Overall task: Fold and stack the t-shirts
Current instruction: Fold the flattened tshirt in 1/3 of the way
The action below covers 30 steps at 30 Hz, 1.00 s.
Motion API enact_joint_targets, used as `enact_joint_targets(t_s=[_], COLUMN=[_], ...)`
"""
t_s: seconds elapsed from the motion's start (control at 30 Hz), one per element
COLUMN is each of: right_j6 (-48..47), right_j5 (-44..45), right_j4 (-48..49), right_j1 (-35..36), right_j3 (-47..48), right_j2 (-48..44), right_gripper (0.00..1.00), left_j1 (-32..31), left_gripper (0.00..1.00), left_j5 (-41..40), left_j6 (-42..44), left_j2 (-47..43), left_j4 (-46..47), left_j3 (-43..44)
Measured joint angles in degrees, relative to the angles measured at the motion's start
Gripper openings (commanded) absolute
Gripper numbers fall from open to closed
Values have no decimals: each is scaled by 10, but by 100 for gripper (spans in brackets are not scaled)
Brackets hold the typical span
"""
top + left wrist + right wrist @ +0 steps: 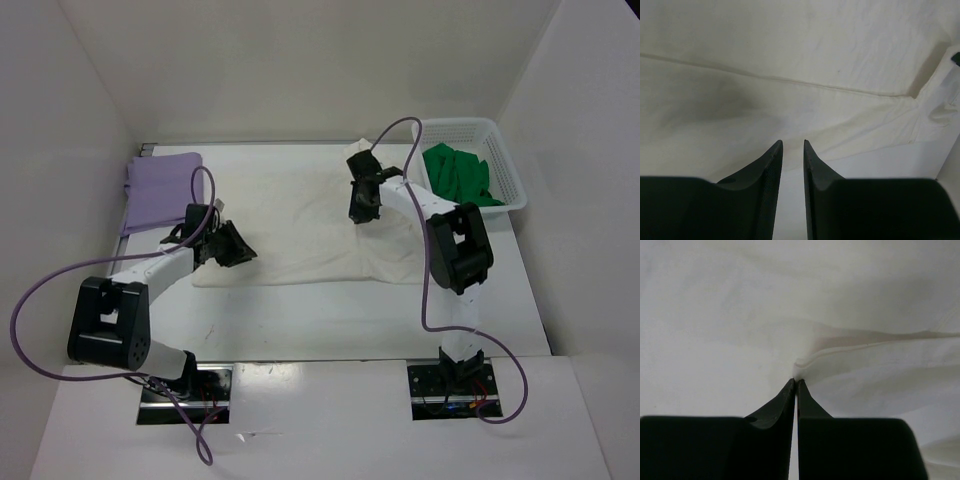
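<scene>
**Top external view.** The cream t-shirt (pixel 300 225) lies spread across the middle of the table (pixel 300 325). The lavender t-shirt (pixel 160 190) rests folded at the far left. The green t-shirt (pixel 458 175) sits bunched in the basket (pixel 510 170) at the far right. The left gripper (pixel 238 247) is at the cream shirt's near-left corner. The right gripper (pixel 362 208) is lowered onto the shirt's far-right area.

**Left wrist view.** The fingertips (pixel 774 157) stand a narrow gap apart at the cloth's edge. Whether any fabric sits between them cannot be told.

**Right wrist view.** The fingertips (pixel 788 392) are clenched almost together on a small raised ridge of cream cloth, which puckers towards them.

**Hazards.**
- The right pinch appears thin. If it holds only a shallow crease or the top layer, the cloth may slide out under its own weight when lifted.
- If the left jaws hold nothing, only one corner would rise. The shirt would then drag and the fold would come out skewed.
- Part of the shirt lies beneath the right arm. A sweep towards the left could snag or bunch that part.
</scene>
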Motion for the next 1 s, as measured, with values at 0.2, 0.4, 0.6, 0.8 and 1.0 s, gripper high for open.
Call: enact_joint_targets(t_s=[0.2,0.4,0.6,0.8,1.0], right_j6=[3,-1,-2,36,72], right_j5=[-7,-19,-24,-51,-88], right_j4=[14,16,19,68,98], right_j1=[14,17,17,17,17], right_j3=[-8,-9,-16,-160,-305], right_j2=[-2,2,-34,-176,-206], right_gripper=[32,44,33,0,0], left_j1=[0,0,0,-53,-137], left_gripper=[33,36,30,24,23], left_j5=[-12,-24,-35,-68,-71], left_j6=[-12,-14,-1,49,68], left_j2=[-21,-22,-21,29,82], left_j4=[3,-2,-31,-63,-76], left_j3=[-2,-10,10,85,99])
